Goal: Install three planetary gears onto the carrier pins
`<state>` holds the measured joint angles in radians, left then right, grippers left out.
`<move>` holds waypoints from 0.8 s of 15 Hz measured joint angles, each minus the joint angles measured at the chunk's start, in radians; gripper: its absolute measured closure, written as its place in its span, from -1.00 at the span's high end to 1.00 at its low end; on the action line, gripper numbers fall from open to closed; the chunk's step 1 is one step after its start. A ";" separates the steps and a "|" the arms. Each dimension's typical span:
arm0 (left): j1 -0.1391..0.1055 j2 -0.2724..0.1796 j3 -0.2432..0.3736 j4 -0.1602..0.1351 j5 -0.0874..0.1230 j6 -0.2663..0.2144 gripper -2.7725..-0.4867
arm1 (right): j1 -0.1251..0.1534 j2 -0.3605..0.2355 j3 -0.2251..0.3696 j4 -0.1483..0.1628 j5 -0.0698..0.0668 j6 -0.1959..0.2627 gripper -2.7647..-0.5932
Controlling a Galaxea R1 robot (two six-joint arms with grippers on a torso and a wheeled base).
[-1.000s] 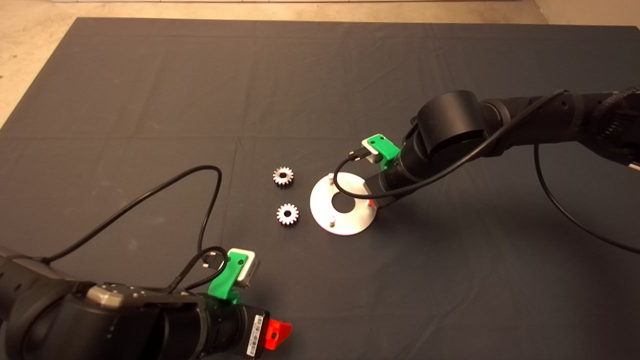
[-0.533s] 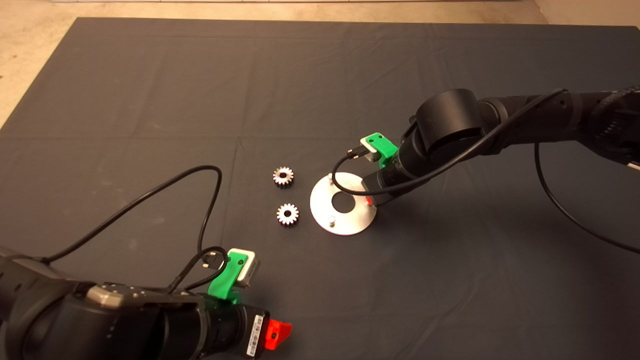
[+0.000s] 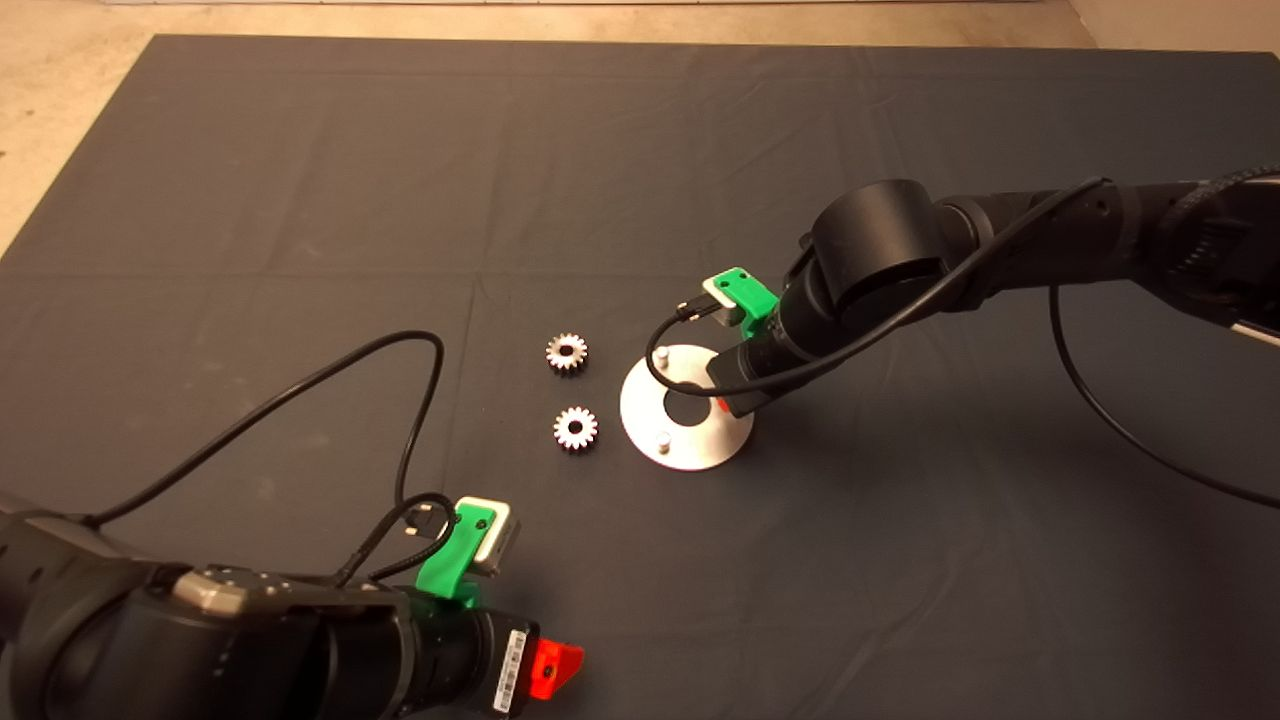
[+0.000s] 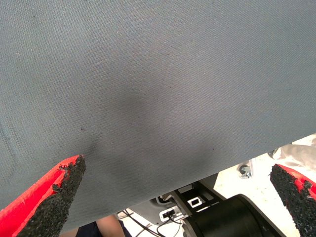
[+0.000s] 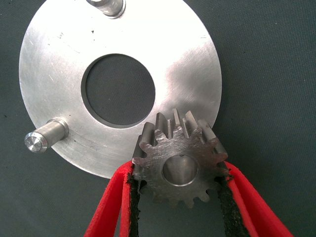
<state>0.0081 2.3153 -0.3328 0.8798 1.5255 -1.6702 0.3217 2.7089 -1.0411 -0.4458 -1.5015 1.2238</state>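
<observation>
Head view: a dark mat [image 3: 300,200] covers the table. A flat silver disc [image 3: 690,440] with a large central hole lies near the middle. Two pins show on it, one at its 11 o'clock edge [image 3: 661,353] and one at about 7 o'clock [image 3: 662,438]. Two loose gears lie flat on the mat at the disc's 9 o'clock side, apart from it and from each other: the farther gear [image 3: 566,353] and the nearer gear [image 3: 575,428]. The right arm comes in from the 3 o'clock edge, and its right gripper [image 3: 722,405] hangs over the disc's 3 o'clock rim, mostly hidden by the wrist. The left gripper [image 3: 556,668] sits parked at the 7 o'clock corner of the picture, well apart from the parts.

Left wrist view: the left gripper's fingers [image 4: 54,192] are spread wide with nothing between them, above bare mat and the table's edge.

Right wrist view: the right gripper [image 5: 180,197] is clenched on a third gear [image 5: 178,165], its pads pressing the teeth on both sides. The gear sits over the disc's [image 5: 64,64] rim, and only the metal wall shows inside its bore. The two pins in view stand bare.
</observation>
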 joint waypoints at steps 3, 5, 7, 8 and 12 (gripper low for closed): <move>0.000 0.000 0.000 0.000 0.000 0.000 0.98 | 0.000 -0.006 0.000 0.000 -0.005 0.000 -0.73; 0.000 0.000 0.000 0.000 0.001 0.000 0.98 | 0.000 -0.011 0.000 0.000 -0.011 0.000 -0.73; 0.000 -0.001 0.000 0.000 0.000 0.000 0.98 | 0.000 -0.011 0.000 0.000 -0.010 0.000 -0.73; 0.000 -0.003 0.000 0.000 0.001 0.000 0.98 | 0.000 -0.011 0.000 0.000 -0.011 0.000 -0.73; 0.000 -0.003 0.000 0.000 0.000 0.000 0.98 | 0.000 -0.011 0.000 0.000 -0.010 0.000 -0.73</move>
<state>0.0081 2.3119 -0.3328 0.8798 1.5260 -1.6702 0.3213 2.6983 -1.0409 -0.4460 -1.5115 1.2234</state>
